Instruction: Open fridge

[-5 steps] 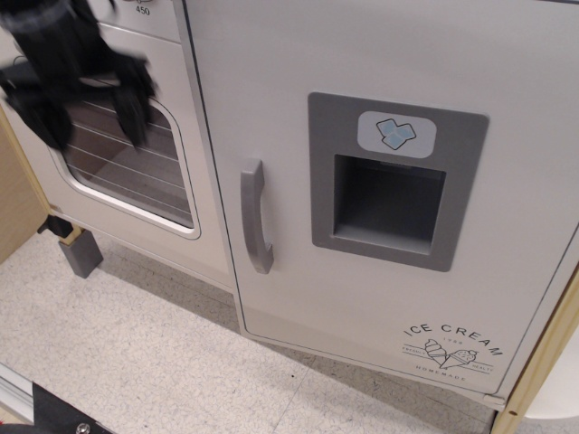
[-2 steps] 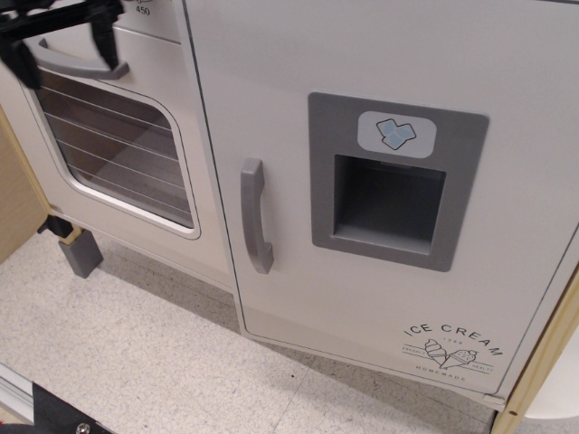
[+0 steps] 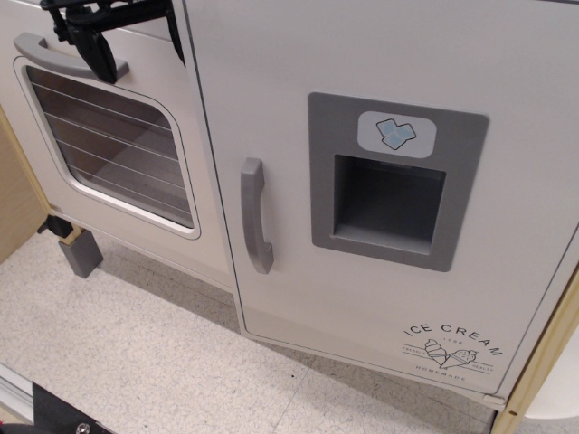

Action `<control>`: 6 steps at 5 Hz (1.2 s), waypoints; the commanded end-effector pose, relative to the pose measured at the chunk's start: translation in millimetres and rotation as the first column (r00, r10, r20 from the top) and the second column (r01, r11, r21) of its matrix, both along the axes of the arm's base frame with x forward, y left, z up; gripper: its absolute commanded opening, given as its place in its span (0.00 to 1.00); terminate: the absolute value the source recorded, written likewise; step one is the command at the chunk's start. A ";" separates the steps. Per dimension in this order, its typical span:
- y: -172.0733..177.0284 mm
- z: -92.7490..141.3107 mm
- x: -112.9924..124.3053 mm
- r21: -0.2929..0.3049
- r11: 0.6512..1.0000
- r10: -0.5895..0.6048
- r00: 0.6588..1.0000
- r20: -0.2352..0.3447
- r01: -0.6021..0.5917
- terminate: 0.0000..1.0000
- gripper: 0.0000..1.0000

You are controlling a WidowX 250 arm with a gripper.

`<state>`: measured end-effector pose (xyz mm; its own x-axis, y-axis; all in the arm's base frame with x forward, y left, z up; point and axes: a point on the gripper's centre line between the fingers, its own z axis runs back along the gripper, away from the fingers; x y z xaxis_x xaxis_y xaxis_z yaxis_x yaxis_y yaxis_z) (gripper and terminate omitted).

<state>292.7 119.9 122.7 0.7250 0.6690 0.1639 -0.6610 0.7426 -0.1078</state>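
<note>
The fridge point(image 3: 380, 54) is a large white door filling the middle and right, and it is closed. Its grey vertical handle point(image 3: 256, 217) is at the door's left edge. A grey ice-dispenser recess point(image 3: 389, 203) with a blue ice-cube icon point(image 3: 396, 133) sits right of the handle. The "ICE CREAM" print point(image 3: 451, 349) is at the lower right. My black gripper point(image 3: 136, 45) is at the top left, in front of the oven's top. It is up and left of the fridge handle, apart from it. Its fingers point(image 3: 98, 56) hang down spread and empty.
The white oven door point(image 3: 54, 190) with window and wire racks point(image 3: 113, 149) is at the left, with its horizontal grey handle point(image 3: 59, 59) just under my gripper. A wooden side panel point(image 3: 16, 203) is at far left. A grey foot point(image 3: 80, 253) stands on the speckled floor point(image 3: 136, 353).
My gripper has moved up and to the right, from in front of the oven window to the top edge near the oven handle. The fridge door has not moved.
</note>
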 end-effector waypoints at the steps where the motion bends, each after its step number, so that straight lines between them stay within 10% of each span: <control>1: -19.1 15.4 -24.4 0.048 0.991 -0.127 0.992 0.017 0.126 0.00 1.00; 6: -132.6 -15.7 -138.5 0.078 0.843 -0.529 0.846 -0.064 0.533 0.00 1.00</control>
